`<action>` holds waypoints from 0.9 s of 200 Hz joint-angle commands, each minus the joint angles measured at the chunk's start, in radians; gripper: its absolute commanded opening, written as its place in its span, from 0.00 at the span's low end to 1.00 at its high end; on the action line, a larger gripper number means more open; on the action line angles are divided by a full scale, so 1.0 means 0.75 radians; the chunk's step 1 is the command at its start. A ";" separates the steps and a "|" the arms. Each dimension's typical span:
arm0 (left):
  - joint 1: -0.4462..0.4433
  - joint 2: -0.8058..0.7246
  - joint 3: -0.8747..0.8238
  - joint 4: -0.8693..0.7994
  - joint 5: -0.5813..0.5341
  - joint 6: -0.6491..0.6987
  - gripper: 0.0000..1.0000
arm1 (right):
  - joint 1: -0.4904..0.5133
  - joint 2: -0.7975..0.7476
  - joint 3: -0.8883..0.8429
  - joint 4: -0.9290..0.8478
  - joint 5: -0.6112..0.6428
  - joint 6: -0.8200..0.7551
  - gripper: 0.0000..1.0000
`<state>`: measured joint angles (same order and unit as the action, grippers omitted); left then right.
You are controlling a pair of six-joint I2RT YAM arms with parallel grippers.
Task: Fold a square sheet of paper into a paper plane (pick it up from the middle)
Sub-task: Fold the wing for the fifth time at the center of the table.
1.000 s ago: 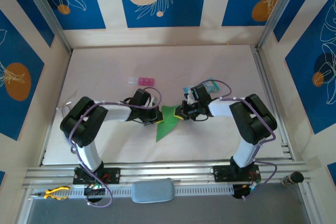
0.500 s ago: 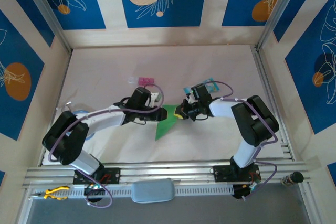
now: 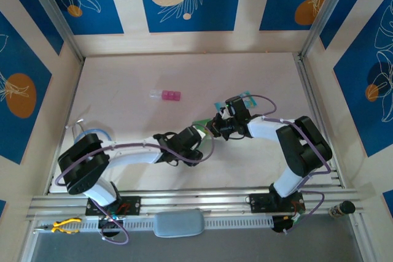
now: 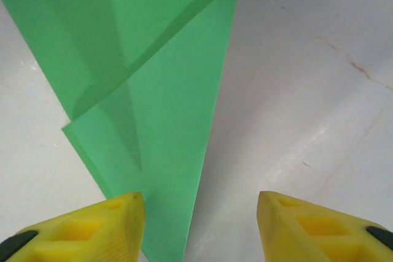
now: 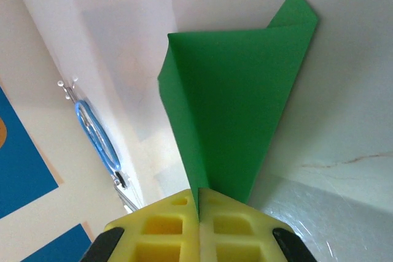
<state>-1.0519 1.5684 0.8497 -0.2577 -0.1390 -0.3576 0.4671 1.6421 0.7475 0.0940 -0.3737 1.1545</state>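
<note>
The green paper [image 5: 239,108] is folded into a pointed wedge with a crease up its middle. My right gripper [image 5: 198,204] is shut on its narrow end and holds it tilted above the table. From above, the right gripper [image 3: 213,130] sits at the table's centre, and a sliver of the green paper [image 3: 202,123] shows beside it. My left gripper [image 3: 198,135] reaches across from the left and covers most of the sheet. Through the left wrist camera the green paper [image 4: 153,90] runs down to a tip between the open left gripper [image 4: 199,225], close to its left finger [image 4: 116,225].
A small pink block [image 3: 167,95] lies farther back on the white table [image 3: 270,72]. A pale blue printed packet [image 3: 241,100] pokes out behind the right wrist. A blue ring [image 3: 92,134] lies at the left, also in the right wrist view as the blue ring [image 5: 95,133].
My left arm has swung nearer, from the paper's left side to over it, hiding most of it from above. The right gripper has stayed shut on the paper.
</note>
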 commanded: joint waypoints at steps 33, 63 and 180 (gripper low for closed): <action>-0.061 0.071 0.073 -0.102 -0.270 0.041 0.51 | -0.003 -0.031 -0.023 -0.013 -0.007 0.013 0.02; -0.078 0.099 0.094 -0.120 -0.300 0.055 0.48 | -0.001 -0.032 -0.023 -0.013 -0.007 0.015 0.02; -0.092 0.104 0.089 -0.096 -0.333 0.048 0.26 | -0.001 -0.028 -0.024 -0.019 -0.007 0.012 0.02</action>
<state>-1.1095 1.6398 0.8989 -0.3222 -0.3595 -0.3267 0.4671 1.6417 0.7429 0.0967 -0.3729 1.1584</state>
